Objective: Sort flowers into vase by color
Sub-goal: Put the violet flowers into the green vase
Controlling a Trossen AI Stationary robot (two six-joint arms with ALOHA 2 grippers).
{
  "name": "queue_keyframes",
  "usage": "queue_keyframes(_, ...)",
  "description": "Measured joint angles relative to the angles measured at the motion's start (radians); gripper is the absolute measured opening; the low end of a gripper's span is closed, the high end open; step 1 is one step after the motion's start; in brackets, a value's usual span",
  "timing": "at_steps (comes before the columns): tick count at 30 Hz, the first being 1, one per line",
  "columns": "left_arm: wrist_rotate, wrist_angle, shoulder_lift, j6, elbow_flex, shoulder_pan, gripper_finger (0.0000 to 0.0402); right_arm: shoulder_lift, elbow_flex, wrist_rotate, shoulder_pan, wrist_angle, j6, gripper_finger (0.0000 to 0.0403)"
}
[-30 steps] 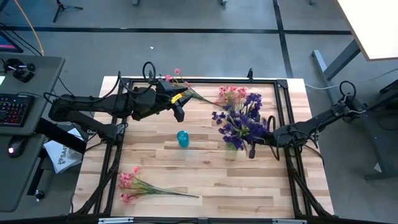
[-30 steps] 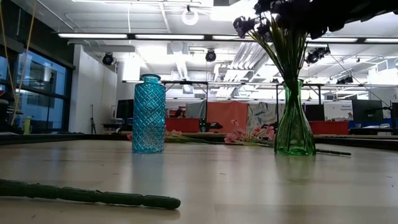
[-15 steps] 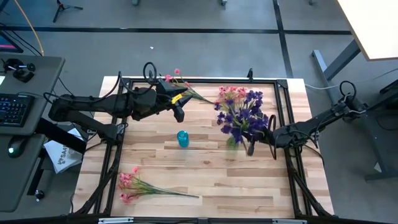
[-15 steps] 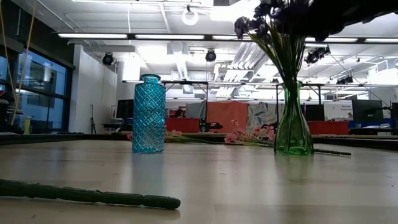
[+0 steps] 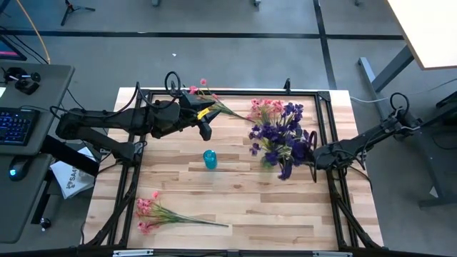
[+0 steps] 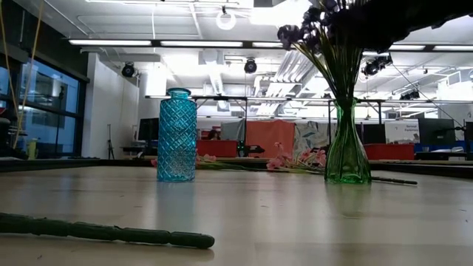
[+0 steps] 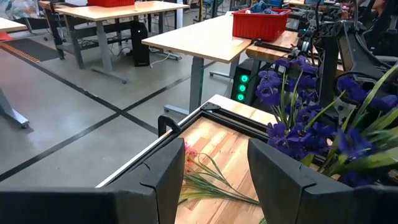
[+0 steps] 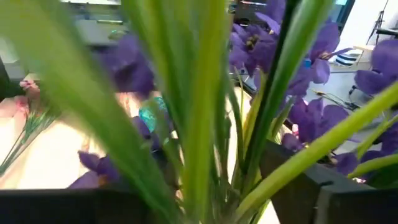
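Now, from above, your right gripper (image 5: 290, 170) sits by the purple flowers (image 5: 277, 140) near the right side of the table (image 5: 243, 207). You cannot tell here if its jaws are open or shut. Your left gripper (image 5: 206, 129) waits near the far edge, above pink flowers (image 5: 203, 93) lying flat. More pink flowers (image 5: 263, 109) lie just behind the purple bunch, and another pink bunch (image 5: 153, 212) lies near the front left, its stem running toward the right. The blue vase (image 5: 209, 158) stands between the arms.

From table height, the purple stems stand almost straight up in the green vase (image 6: 347, 151), blossoms on top, spreading wide. The blue vase (image 6: 177, 135) has nothing in it.

Your left wrist view shows its fingers (image 7: 168, 174) wide apart, holding nothing, with the purple flowers (image 7: 305, 118) ahead.

Your right wrist view is filled with green stems (image 8: 211, 106) loose between its opening fingers (image 8: 298, 186). Watch out: if you pull away with stems caught, the green vase could tip, or a flower could come out.
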Motion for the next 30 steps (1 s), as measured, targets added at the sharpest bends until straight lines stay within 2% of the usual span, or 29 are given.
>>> queue_keyframes(5, 0.000, 0.000, 0.000, 0.000, 0.000, 0.000, 0.0163, -0.045, 0.000, -0.006, 0.000, -0.033, 0.072, 0.0256)
queue_keyframes(12, 0.000, 0.003, 0.000, 0.001, 0.000, 0.000, 0.0163, -0.159, 0.000, -0.029, 0.000, -0.149, 0.158, 0.0264)
queue_keyframes(19, 0.000, 0.009, 0.000, 0.002, 0.000, 0.002, 0.0163, -0.250, 0.000, -0.071, 0.000, -0.127, 0.176, 0.0264)
queue_keyframes(26, 0.000, 0.009, 0.000, 0.002, 0.000, 0.001, 0.0163, -0.278, 0.000, -0.110, 0.000, -0.125, 0.231, 0.0262)
queue_keyframes(28, 0.000, 0.008, 0.000, 0.002, 0.000, 0.001, 0.0163, -0.273, 0.000, -0.110, 0.000, -0.150, 0.239, 0.0251)
queue_keyframes(30, -0.001, 0.008, 0.000, 0.002, 0.000, 0.001, 0.0163, -0.261, 0.000, -0.092, -0.001, -0.192, 0.266, 0.0223)
